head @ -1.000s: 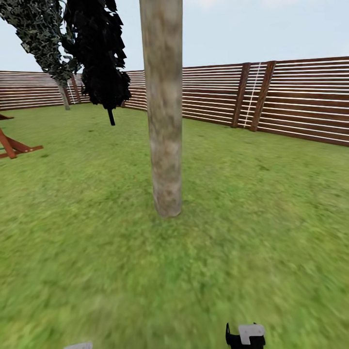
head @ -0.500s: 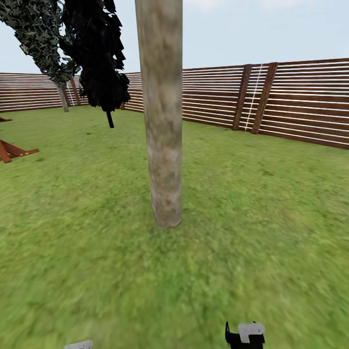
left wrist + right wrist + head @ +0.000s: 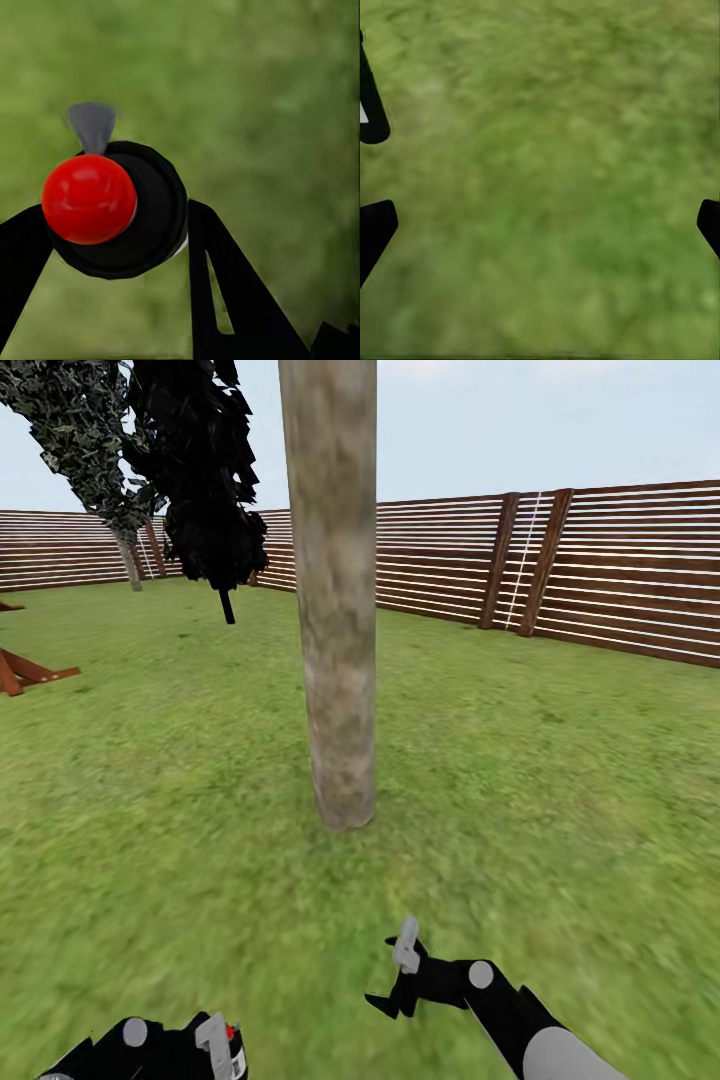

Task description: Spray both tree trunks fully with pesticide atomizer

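Note:
A thick mottled grey-brown tree trunk stands upright on the grass lawn, straight ahead of me in the head view. I see no white specks on it. At the bottom left my left gripper is shut on the pesticide atomizer. In the left wrist view the atomizer shows as a black round body with a red knob and a grey nozzle, held between the black fingers. My right gripper hangs open over bare grass, short of the trunk; its fingers stand far apart.
A brown horizontal-slat fence runs across the back and right. A thin-trunked dark tree and a leaning tree with a grey trunk stand at the back left. A red-brown wooden frame lies at the left edge.
Both arms have risen into the head view: the right gripper now reaches forward over the grass, and the left gripper with the atomizer shows at the bottom left. The view shifted slightly at first.

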You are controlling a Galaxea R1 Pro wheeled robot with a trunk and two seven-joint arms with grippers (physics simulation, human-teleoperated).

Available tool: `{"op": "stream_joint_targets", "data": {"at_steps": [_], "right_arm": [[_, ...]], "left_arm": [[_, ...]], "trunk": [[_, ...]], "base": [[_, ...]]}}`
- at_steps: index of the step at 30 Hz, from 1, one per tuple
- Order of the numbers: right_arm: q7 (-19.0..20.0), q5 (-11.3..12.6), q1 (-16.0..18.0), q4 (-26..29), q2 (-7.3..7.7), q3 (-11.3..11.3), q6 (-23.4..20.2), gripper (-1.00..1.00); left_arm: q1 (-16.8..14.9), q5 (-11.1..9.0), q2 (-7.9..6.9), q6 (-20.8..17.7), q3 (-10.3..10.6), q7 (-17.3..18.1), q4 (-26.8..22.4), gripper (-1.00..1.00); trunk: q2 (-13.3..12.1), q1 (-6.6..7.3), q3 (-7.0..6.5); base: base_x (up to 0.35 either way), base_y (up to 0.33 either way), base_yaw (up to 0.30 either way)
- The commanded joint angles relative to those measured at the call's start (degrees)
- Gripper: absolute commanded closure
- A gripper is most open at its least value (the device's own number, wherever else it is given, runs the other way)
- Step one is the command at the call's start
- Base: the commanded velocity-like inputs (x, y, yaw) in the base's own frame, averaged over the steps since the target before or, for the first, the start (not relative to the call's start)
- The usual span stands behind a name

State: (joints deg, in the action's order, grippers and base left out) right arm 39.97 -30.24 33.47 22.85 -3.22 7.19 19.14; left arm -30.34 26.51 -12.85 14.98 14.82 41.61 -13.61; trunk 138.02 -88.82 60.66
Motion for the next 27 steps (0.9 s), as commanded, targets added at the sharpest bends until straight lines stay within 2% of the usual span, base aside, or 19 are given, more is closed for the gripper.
{"op": "stream_joint_targets", "data": {"at_steps": [1, 4, 5, 6, 7, 9, 12, 15, 18, 21, 27], "right_arm": [[0.1, -0.5, 0.0, 0.0, -0.02, 0.0, 0.0, -1.0], [0.2, -0.8, 0.1, 0.0, -0.05, 0.0, 0.0, -1.0], [0.4, -0.8, 0.1, 0.1, -0.27, 0.0, 0.0, -1.0], [1.9, -0.8, 0.1, 0.7, -1.09, 0.0, 0.0, -1.0], [3.6, -0.8, 0.1, 1.2, -1.48, 0.0, 0.0, 1.0], [7.8, -0.8, 0.1, 1.9, -1.86, 0.0, 0.0, 1.0], [8.8, -0.8, 0.1, 2.2, -2.1, 0.0, 0.0, 1.0], [9.0, -1.0, 0.1, 2.1, -3.5, 0.1, 0.0, 1.0], [9.0, -1.1, 0.1, 2.1, -4.99, 1.3, 0.0, 1.0], [8.9, -1.1, 0.1, 2.1, -5.34, 3.3, 0.0, 1.0], [8.9, -1.1, 0.1, 2.1, -5.4, 3.9, -0.2, 1.0]], "left_arm": [[-0.4, 0.7, 0.01, -1.0, -0.1, 1.3, -0.7, 1.0], [-0.9, 1.3, -0.18, -2.8, 0.0, 7.1, -3.5, 1.0], [-1.3, 1.5, -0.34, -3.6, 0.1, 10.3, -4.9, 1.0], [-2.2, 2.2, -0.33, -5.7, 0.1, 15.9, -6.2, 1.0], [-2.8, 3.0, -0.16, -6.4, 0.1, 18.4, -6.7, 1.0], [-3.5, 5.4, 0.08, -7.1, 0.1, 21.3, -7.9, 1.0], [-3.6, 7.0, 0.52, -7.4, 0.0, 21.7, -8.5, 1.0], [-3.6, 7.3, 1.48, -7.5, 0.0, 21.7, -8.6, 1.0], [-3.6, 7.3, 3.62, -7.5, 0.0, 21.5, -9.2, 1.0], [-3.6, 7.4, 5.03, -7.5, 0.1, 21.5, -10.0, 1.0], [-3.6, 7.5, 6.27, -7.5, 0.2, 21.6, -11.9, 1.0]], "trunk": [[0.0, 0.0, 0.0], [0.0, 0.0, 0.0], [0.0, 0.0, 0.0], [0.0, 0.0, 0.0], [0.0, 0.0, 0.0], [0.0, 0.0, 0.0], [0.0, 0.0, 0.0], [0.0, 0.0, 0.0], [0.0, 0.0, 0.0], [0.0, 0.0, 0.0], [0.0, 0.0, 0.0]], "base": [[0.0, 0.0, 0.0], [0.0, 0.0, 0.0], [0.0, 0.0, 0.0], [0.0, 0.0, 0.0], [0.0, 0.0, 0.0], [0.0, 0.0, 0.0], [0.0, 0.0, 0.0], [0.0, 0.0, 0.0], [0.0, 0.0, 0.0], [0.0, 0.0, 0.0], [0.0, 0.0, 0.0]]}}
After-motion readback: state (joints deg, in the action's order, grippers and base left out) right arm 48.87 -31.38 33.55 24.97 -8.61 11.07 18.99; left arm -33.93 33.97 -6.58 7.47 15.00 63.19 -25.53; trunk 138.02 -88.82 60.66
